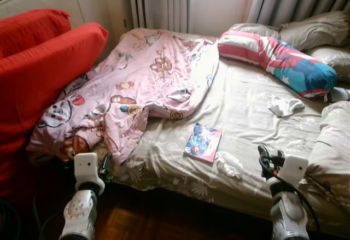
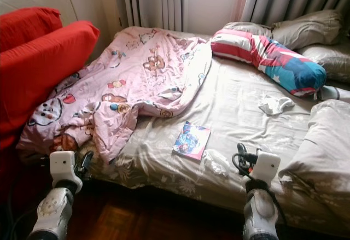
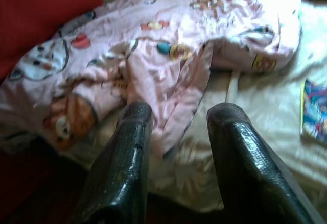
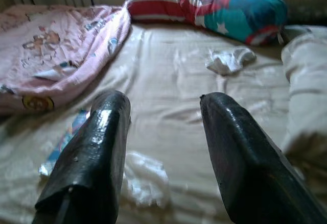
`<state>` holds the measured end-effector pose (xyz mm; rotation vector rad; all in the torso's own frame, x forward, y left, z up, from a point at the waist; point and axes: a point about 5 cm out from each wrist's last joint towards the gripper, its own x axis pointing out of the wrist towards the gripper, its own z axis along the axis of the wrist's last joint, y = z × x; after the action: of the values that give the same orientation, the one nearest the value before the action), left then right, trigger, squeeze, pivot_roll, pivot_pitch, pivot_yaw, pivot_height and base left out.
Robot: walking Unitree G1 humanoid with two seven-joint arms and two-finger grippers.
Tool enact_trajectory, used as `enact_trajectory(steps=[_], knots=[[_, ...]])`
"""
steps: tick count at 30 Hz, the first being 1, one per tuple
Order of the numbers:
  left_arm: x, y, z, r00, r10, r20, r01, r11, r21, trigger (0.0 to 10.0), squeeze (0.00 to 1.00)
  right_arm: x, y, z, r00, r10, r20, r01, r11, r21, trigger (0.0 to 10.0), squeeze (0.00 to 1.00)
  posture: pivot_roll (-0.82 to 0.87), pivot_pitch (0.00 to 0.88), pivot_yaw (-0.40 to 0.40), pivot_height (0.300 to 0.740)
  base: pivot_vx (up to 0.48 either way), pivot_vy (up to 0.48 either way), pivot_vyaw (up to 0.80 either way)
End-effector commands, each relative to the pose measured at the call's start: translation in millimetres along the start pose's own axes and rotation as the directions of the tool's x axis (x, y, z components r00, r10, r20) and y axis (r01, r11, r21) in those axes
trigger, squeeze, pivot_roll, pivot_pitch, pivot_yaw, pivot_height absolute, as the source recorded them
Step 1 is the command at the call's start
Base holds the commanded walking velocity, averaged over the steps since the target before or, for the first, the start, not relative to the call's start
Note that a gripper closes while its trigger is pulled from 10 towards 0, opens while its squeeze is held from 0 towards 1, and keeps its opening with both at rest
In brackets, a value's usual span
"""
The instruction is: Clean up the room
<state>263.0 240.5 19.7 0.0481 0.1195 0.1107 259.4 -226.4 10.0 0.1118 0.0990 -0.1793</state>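
Note:
A bed with a beige sheet point(image 1: 246, 114) lies before me. A pink cartoon blanket point(image 1: 147, 76) is rumpled over its left half and hangs off the near edge. A colourful booklet point(image 1: 203, 141) lies on the sheet, with a crumpled white tissue point(image 1: 228, 164) beside it near the edge. Another white tissue point(image 1: 285, 106) lies farther right. My left gripper point(image 1: 105, 163) is open at the bed's near edge, facing the blanket's hanging corner point(image 3: 168, 96). My right gripper point(image 1: 267, 159) is open too, low over the edge, just right of the near tissue point(image 4: 143, 178).
A red, white and blue bolster point(image 1: 279, 59) and grey pillows point(image 1: 311, 29) lie at the head of the bed. A bunched beige duvet point(image 1: 333, 141) fills the right side. Red cushions point(image 1: 44, 59) press against the bed's left. Dark wooden floor point(image 1: 136, 218) is below.

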Motion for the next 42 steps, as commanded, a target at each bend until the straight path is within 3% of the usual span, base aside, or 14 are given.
enact_trajectory(steps=[1,6,12,19,24,42], knots=[[-9.6,2.7,-5,1.0,-0.008,-0.001,0.008,1.0,0.008,10.0,0.0,-9.2,2.3,-7,1.0,0.02,-0.005,-0.02,1.0,-0.011,10.0,0.0,-0.04,0.0,-0.03,0.74,0.0,0.0,0.0],[-24.8,9.2,-17,0.999,0.026,-0.032,-0.026,1.0,-0.009,10.0,0.0,-20.0,-4.8,-18,0.998,0.011,-0.063,-0.014,0.999,-0.035,10.0,0.0,-0.02,0.002,-0.042,0.74,0.0,0.0,0.0],[-30.3,10.2,-25,0.996,0.003,-0.09,-0.003,1.0,0.0,10.0,0.0,-13.9,-0.8,-18,0.995,0.009,-0.097,-0.011,1.0,-0.028,10.0,0.0,-0.03,0.021,-0.041,0.74,0.0,0.0,0.0],[-26.3,15.8,-23,0.994,0.028,-0.102,-0.029,0.999,-0.012,10.0,0.0,-14.0,0.2,-22,0.992,-0.033,-0.12,0.036,0.999,0.019,10.0,0.0,-0.04,0.057,-0.027,0.74,0.0,0.0,0.0],[-18.5,6.6,-18,0.996,0.005,-0.092,-0.009,0.999,-0.043,10.0,0.0,-18.2,-0.9,-27,0.989,-0.036,-0.146,0.039,0.999,0.014,10.0,0.0,-0.04,0.06,-0.02,0.74,0.05,0.0,0.0],[-25.8,6.5,-20,0.995,-0.023,-0.093,0.021,1.0,-0.021,10.0,0.0,-20.6,-15.9,-25,0.987,-0.063,-0.15,0.063,0.998,-0.008,10.0,0.0,-0.02,0.043,-0.037,0.74,0.271,0.0,0.0]])
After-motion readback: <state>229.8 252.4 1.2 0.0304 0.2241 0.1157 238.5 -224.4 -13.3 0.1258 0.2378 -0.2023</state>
